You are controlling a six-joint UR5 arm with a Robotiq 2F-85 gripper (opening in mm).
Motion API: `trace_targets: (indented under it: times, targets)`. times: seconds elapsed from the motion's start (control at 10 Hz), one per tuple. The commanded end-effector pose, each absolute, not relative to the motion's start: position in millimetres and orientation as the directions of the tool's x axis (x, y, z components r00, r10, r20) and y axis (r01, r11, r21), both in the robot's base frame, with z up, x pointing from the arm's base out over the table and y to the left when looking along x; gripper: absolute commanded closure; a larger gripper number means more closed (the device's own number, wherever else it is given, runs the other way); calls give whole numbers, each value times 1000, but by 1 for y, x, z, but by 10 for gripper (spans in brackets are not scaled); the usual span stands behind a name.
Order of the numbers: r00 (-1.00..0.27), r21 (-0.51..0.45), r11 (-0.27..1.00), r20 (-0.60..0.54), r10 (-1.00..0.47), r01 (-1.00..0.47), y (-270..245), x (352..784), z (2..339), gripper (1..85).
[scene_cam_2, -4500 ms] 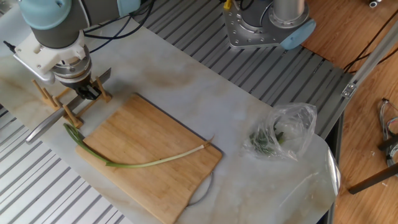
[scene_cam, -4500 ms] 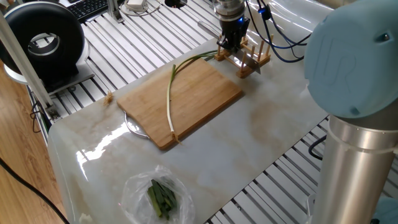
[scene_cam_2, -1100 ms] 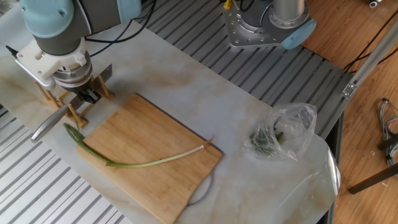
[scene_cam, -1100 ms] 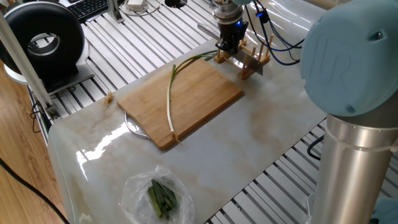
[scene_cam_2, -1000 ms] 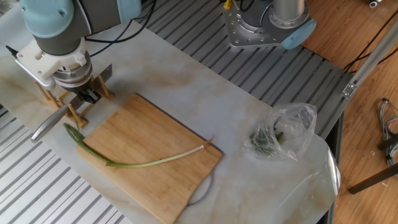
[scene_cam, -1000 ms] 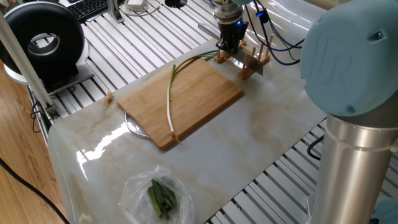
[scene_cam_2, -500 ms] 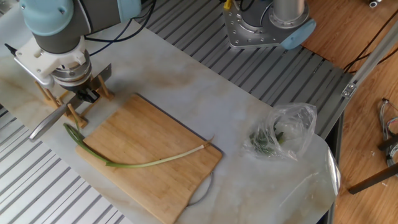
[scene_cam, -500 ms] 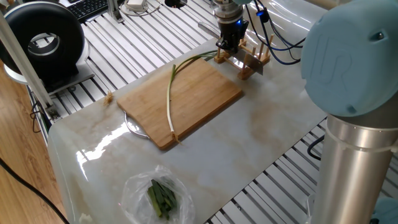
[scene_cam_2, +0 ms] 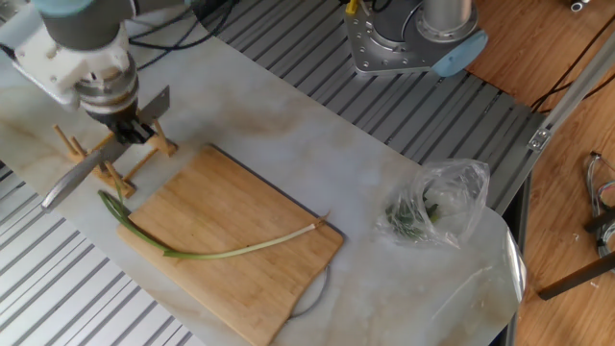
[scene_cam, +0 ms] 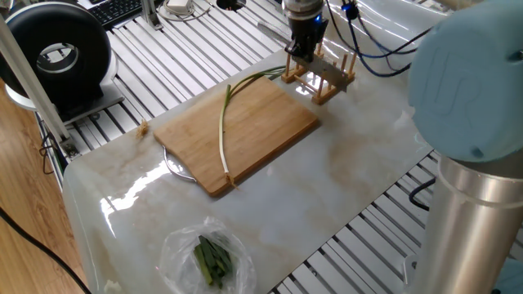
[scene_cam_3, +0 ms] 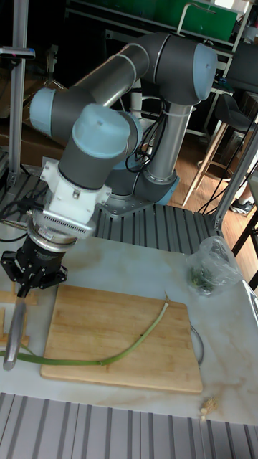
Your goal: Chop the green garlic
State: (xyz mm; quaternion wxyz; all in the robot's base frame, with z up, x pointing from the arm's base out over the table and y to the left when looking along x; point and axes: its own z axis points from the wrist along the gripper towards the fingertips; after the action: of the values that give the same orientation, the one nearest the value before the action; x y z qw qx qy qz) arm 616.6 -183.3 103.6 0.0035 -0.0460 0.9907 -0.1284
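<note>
One clear plastic bag [scene_cam: 203, 255] of dark green leaves lies nearest in one fixed view, on the marble table [scene_cam: 343, 175]; the other fixed view puts it at the right [scene_cam_2: 432, 207], and the tall fixed view shows it well apart from the board, by the table's right edge [scene_cam_3: 209, 268].

One bamboo cutting board [scene_cam: 245, 131], lying flat at mid-table. A thin metal ring shows from under its near-left corner in one fixed view; the tall fixed view shows only an arc of it at the board's right edge.

One green garlic [scene_cam: 225, 122], whole and uncut: a pencil-thin stalk, cream-white at the root end, shading to green leaf tips. It lies in a shallow curve along the board [scene_cam_2: 226, 253], root end at the board's corner, green tips running off the far edge onto the marble beside the rack. The tall fixed view shows the full curve [scene_cam_3: 125, 350].

One wooden peg rack [scene_cam: 320, 75], beyond the board's far corner.

One knife [scene_cam_2: 82, 173], blade tilted, raised above the rack. Only the other fixed view shows blade and handle clearly; in the tall fixed view the handle hangs down at the left edge [scene_cam_3: 14, 330].

One gripper [scene_cam_2: 130, 132], fingers clenched on what appears to be the knife's blade, though the contact itself is small and dark in every view.
</note>
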Motion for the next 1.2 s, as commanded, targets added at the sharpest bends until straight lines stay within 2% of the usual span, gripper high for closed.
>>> trace_targets:
  times: [0.0,0.3,0.5,0.8,0.9,1.1]
  targets:
    - [-987,-244,959,-33,-159,-146,-174,614,148,843]
    - [-976,-265,944,-46,-215,-196,-160,608,179,843]
    - [-945,-230,927,-68,-319,-297,-137,605,191,843]
    - [-947,-225,929,-59,-314,-294,-108,591,205,843]
    - [-949,-205,934,-55,-310,-293,-96,587,206,843]
    - [-949,-73,950,-70,-309,-304,-55,579,199,843]
